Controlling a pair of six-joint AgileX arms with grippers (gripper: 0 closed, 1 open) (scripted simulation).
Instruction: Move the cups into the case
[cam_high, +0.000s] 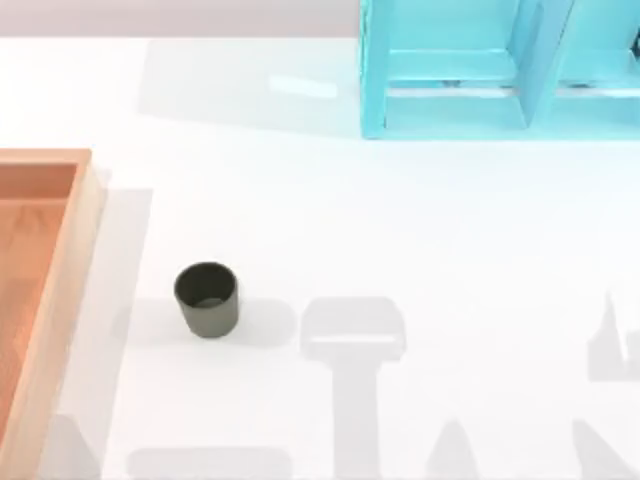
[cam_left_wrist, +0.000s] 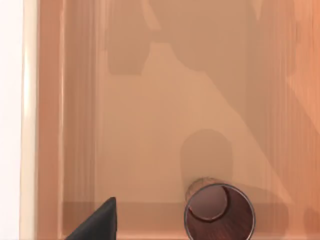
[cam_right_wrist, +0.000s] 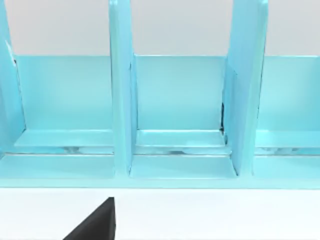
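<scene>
The dark olive-green cup (cam_high: 207, 298) stands upright on the white table, a little right of the case (cam_high: 78, 240), whose orange-tan wood runs along the left edge. In the left wrist view the copper-brown cup (cam_left_wrist: 220, 216) stands upright on the case floor (cam_left_wrist: 150, 125) near a wall, casting its own shadow. My left gripper (cam_left_wrist: 150, 237) hovers above the case and is open; one dark fingertip (cam_left_wrist: 102, 222) shows, apart from the cup. My right gripper (cam_right_wrist: 150, 237) is open and faces the cyan shelf, holding nothing; one fingertip (cam_right_wrist: 100, 222) shows.
A cyan shelf unit (cam_high: 500, 70) with upright dividers (cam_right_wrist: 122, 100) stands at the back right of the table. Arm shadows lie across the white table along its front edge.
</scene>
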